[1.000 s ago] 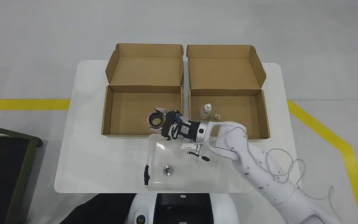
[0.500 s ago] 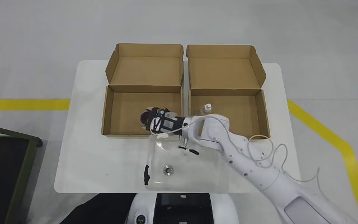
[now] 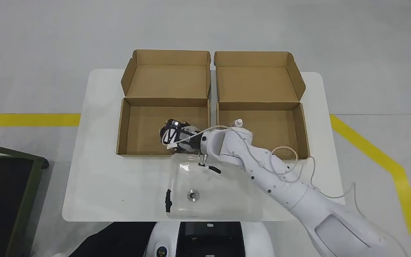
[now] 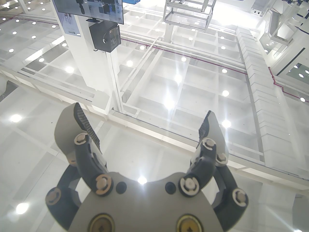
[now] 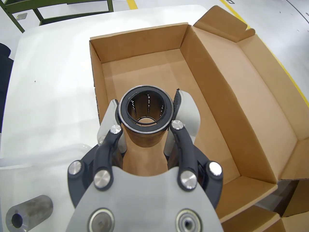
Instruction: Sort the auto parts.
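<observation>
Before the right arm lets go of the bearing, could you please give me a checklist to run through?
1. Grip: right gripper shut on the bearing, clamped from both sides: ok.
2. Position: bearing is over the left box, between its walls: ok.
3. Landing spot: the box floor that shows is bare: ok.
4. Drop height above the floor: cannot tell.
5. Left gripper out of the way: open, facing the ceiling: ok.
</observation>
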Controlling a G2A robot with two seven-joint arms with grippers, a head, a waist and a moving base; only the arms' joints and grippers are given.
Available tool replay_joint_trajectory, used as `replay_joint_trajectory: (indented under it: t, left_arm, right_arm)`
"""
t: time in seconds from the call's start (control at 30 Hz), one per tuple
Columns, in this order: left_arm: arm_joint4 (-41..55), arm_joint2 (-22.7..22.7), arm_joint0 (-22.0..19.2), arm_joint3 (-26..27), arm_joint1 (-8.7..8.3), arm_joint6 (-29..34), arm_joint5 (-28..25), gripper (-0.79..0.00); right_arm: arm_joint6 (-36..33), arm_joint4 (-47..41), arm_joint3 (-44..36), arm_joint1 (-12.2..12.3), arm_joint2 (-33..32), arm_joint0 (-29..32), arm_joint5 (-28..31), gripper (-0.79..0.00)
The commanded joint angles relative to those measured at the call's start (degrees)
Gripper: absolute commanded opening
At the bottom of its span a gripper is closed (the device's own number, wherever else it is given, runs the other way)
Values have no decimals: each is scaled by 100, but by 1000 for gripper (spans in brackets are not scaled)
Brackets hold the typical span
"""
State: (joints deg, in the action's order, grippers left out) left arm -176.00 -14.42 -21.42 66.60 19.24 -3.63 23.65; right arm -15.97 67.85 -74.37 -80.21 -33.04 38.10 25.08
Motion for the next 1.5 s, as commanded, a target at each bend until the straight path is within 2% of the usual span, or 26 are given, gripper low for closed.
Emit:
replay_joint_trajectory:
  t: [0.0,0.5,0.53,0.6,0.67,0.9,1.03,1.17,1.47]
  left_arm:
    - [0,0,0,0,0,0,0,0]
    - [0,0,0,0,0,0,0,0]
    - [0,0,0,0,0,0,0,0]
    - [0,0,0,0,0,0,0,0]
    - [0,0,0,0,0,0,0,0]
    - [0,0,0,0,0,0,0,0]
    - [0,0,0,0,0,0,0,0]
    - [0,0,0,0,0,0,0,0]
    - [0,0,0,0,0,0,0,0]
  right_arm:
    - [-41,-39,119,-46,22,-27,-35,-785]
    - [-103,-23,707,-361,169,-198,-20,-782]
    - [-108,-14,734,-375,168,-205,-11,-742]
    - [-111,-3,788,-398,158,-212,9,-588]
    - [-126,-22,840,-418,140,-201,32,-499]
    - [-92,-13,900,-464,58,-133,80,-391]
    - [-80,34,799,-448,-59,-88,123,-163]
    - [-72,133,600,-403,-201,7,181,-6]
    - [-157,416,-260,-252,-625,275,309,0]
